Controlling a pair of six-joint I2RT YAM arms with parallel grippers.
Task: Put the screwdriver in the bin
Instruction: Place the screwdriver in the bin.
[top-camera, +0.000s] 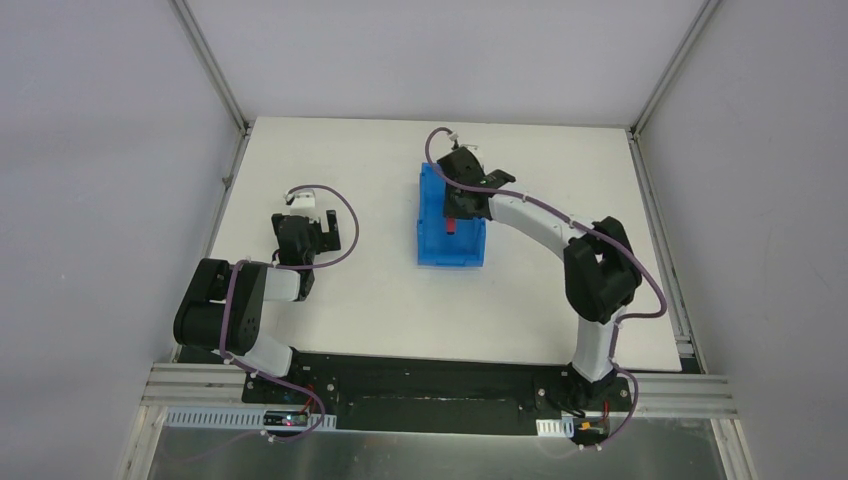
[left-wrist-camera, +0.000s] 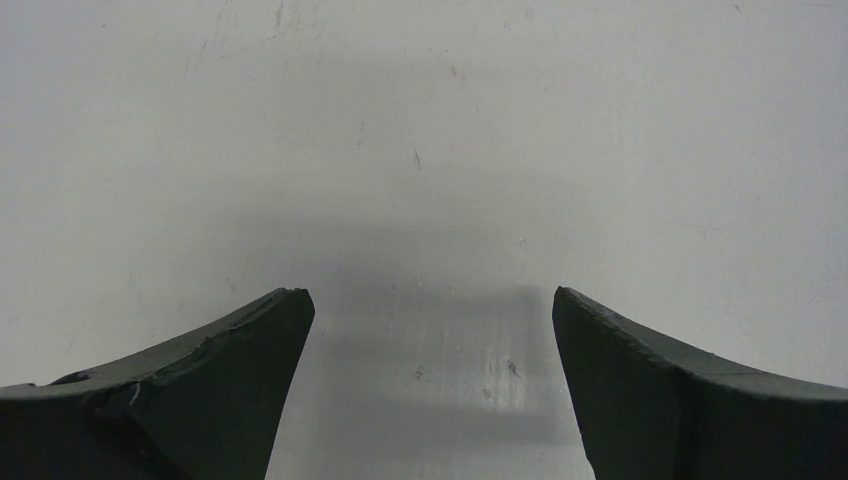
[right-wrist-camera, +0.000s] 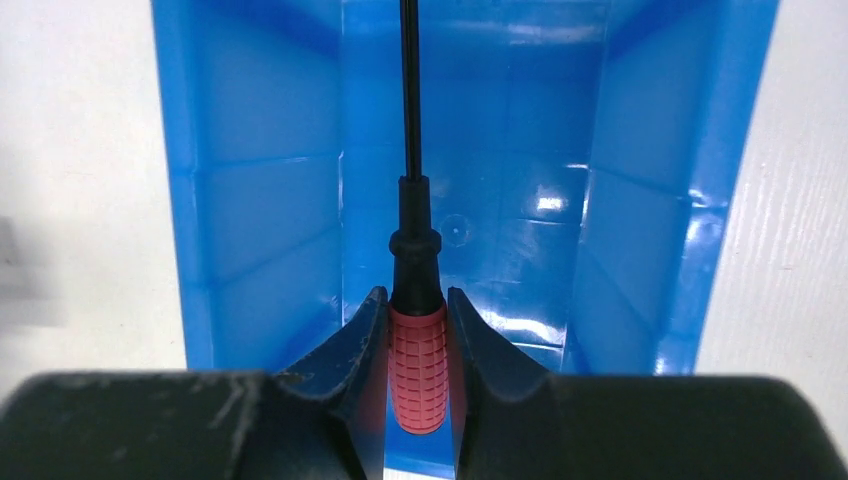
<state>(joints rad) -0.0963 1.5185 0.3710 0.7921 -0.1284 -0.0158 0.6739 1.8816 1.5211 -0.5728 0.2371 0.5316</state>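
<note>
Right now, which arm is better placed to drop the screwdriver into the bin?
Right: the right pincer is shut on the screwdriver over the bin; the left pincer is open above the table, off to the side.

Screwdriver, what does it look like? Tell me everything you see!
The screwdriver has a short red handle with a gridded grip, a black collar and a thin black shaft. The right hand pinches the handle from both sides, holding it over the blue bin, shaft pointing along the bin. Its tip is out of view.
</note>
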